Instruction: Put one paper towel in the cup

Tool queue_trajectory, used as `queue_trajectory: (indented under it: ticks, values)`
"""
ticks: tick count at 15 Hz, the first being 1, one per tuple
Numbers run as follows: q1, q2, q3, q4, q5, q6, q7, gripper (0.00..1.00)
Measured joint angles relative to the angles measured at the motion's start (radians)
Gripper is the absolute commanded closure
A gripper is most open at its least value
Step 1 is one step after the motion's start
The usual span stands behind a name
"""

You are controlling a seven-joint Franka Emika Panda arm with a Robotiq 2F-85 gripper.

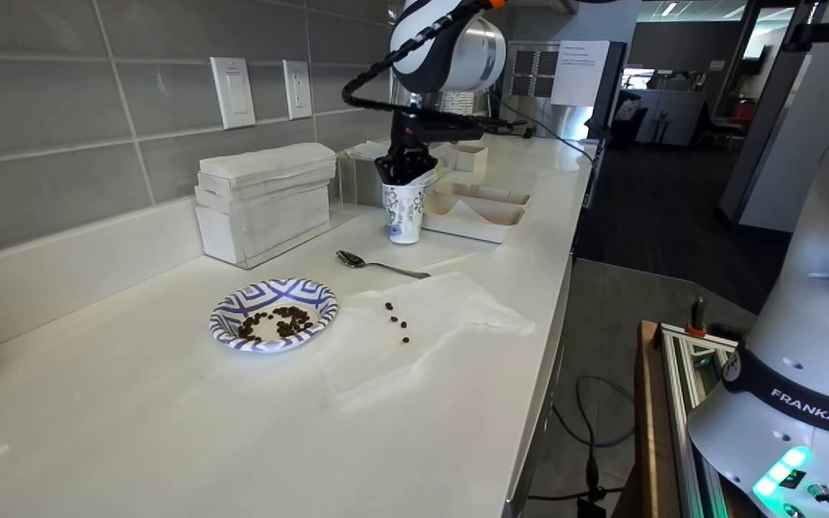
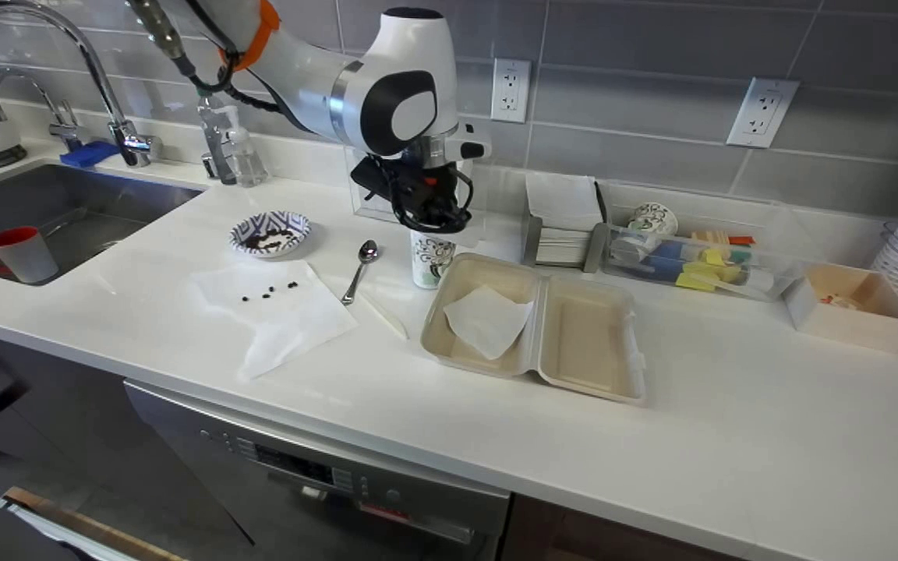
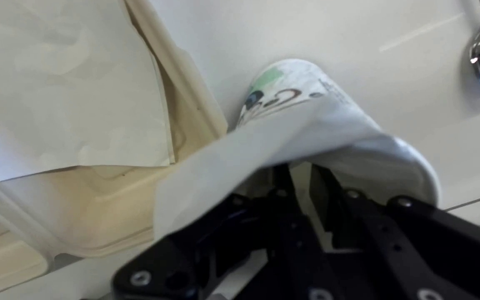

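The white printed cup stands upright on the counter in both exterior views. The wrist view shows its printed side and open mouth. The white paper towel drapes over the cup's rim in the wrist view, partly inside and partly hanging out. A bit of the towel shows at the cup's top in an exterior view. My black gripper points down into the cup's mouth. Its fingers stand slightly apart, with a narrow pale gap between them. The fingertips are hidden by the cup in both exterior views.
An open takeout box with a white sheet in it stands close beside the cup. A spoon, a patterned bowl of beans and a flat sheet with several beans lie nearby. A napkin stack stands by the wall.
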Motion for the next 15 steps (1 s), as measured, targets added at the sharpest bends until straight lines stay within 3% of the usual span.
queue_trajectory:
  ticks: [1, 5, 10, 12, 13, 14, 15]
  values:
    - [0.0, -0.004, 0.001, 0.003, 0.0, 0.0, 0.0, 0.65]
    - [0.002, -0.015, 0.006, 0.006, 0.0, 0.0, 0.0, 0.91]
    - [0.006, -0.026, 0.013, 0.006, 0.0, -0.004, 0.0, 0.58]
    - [0.006, -0.034, 0.014, 0.006, -0.001, -0.01, 0.0, 0.52]
    - [0.007, -0.038, 0.014, 0.006, -0.002, -0.013, 0.0, 0.5]
    - [0.008, -0.043, 0.014, 0.005, -0.004, -0.016, 0.001, 0.56]
    - [0.008, -0.047, 0.014, 0.005, -0.005, -0.02, 0.001, 0.73]
